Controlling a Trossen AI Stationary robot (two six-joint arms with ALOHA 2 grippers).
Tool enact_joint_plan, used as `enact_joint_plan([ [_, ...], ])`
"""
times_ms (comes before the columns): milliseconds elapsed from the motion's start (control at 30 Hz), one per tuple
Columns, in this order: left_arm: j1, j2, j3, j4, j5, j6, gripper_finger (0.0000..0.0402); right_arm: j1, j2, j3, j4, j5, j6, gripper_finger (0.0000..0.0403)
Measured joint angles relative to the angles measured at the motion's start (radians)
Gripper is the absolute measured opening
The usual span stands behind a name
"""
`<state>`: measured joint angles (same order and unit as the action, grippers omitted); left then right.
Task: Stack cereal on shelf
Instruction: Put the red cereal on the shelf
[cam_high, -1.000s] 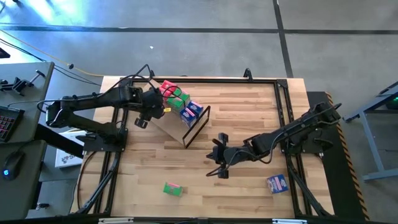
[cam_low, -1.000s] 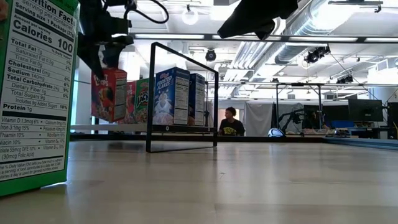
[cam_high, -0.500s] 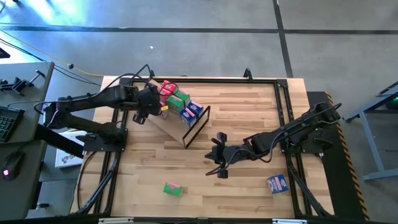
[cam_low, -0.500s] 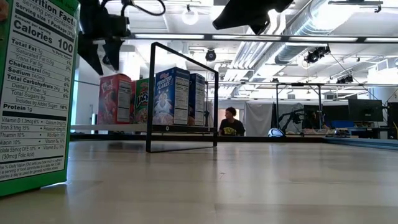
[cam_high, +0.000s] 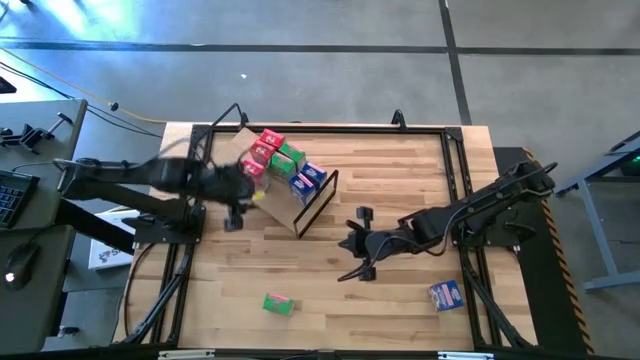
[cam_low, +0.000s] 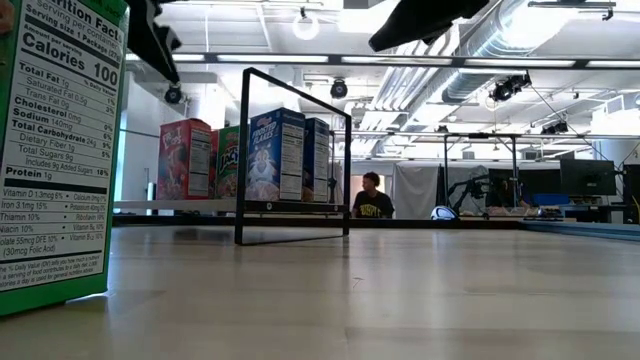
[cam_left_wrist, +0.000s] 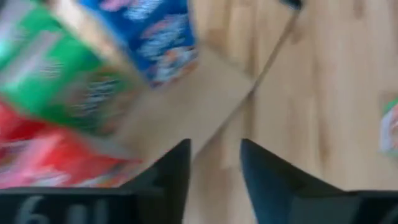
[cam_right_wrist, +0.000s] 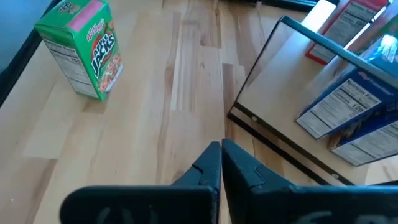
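Pulled back from the boxes now, my left gripper (cam_high: 235, 192) sits at about nine o'clock from the shelf (cam_high: 283, 203), where a second ago it hung right over the red box at the back of the row. That red box (cam_low: 184, 159) was tilted in the fingers then; now it stands upright on the plywood beside the green box (cam_low: 229, 161) and the blue box (cam_low: 277, 155), touching the row. I read that as one more carton placed and released. From the left wrist view the fingers (cam_left_wrist: 169, 180) stand apart with nothing between them, only bare panel and tabletop showing through the gap.

My right gripper (cam_high: 357, 258) waits near the middle of the table, at about four o'clock from the shelf, fingers pressed together and empty.

Cereal is in two places. Several boxes, red, green and blue, stand on the shelf behind its dark frame (cam_low: 293, 150). Two remain loose on the table: a green one (cam_high: 278, 302) at six o'clock from the shelf, and a blue one (cam_high: 445, 294) well apart toward the four o'clock corner.

My judgement: the shelf is mostly filled, and the left arm is free to fetch the loose green box next.
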<state>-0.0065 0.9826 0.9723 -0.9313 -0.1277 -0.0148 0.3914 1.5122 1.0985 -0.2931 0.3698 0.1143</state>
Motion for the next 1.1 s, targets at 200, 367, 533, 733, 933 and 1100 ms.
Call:
enact_joint_plan([
  [200, -0.131, -0.078, -0.299, 0.326, -0.108, -0.301, 0.002, -0.025, -0.001, 0.0, -0.014, -0.003, -0.023, 0.0],
  [367, -0.146, -0.101, -0.437, 0.43, -0.329, -0.519, 0.0012, -0.043, -0.001, 0.0, -0.022, -0.003, -0.044, 0.0],
  [533, -0.119, -0.079, -0.492, 0.428, -0.518, -0.625, 0.0007, -0.058, -0.001, 0.0, -0.021, -0.003, -0.045, 0.0],
  [733, -0.067, -0.069, -0.506, 0.451, -0.567, -0.624, 0.0001, -0.065, -0.001, -0.001, -0.016, -0.004, -0.045, 0.0],
  [933, -0.004, -0.069, -0.506, 0.482, -0.58, -0.576, 0.0001, -0.065, -0.001, -0.001, -0.017, -0.005, -0.048, 0.0],
  [1100, 0.041, -0.069, -0.506, 0.487, -0.58, -0.55, 0.0001, -0.065, -0.001, -0.001, -0.017, -0.006, -0.046, 0.0],
])
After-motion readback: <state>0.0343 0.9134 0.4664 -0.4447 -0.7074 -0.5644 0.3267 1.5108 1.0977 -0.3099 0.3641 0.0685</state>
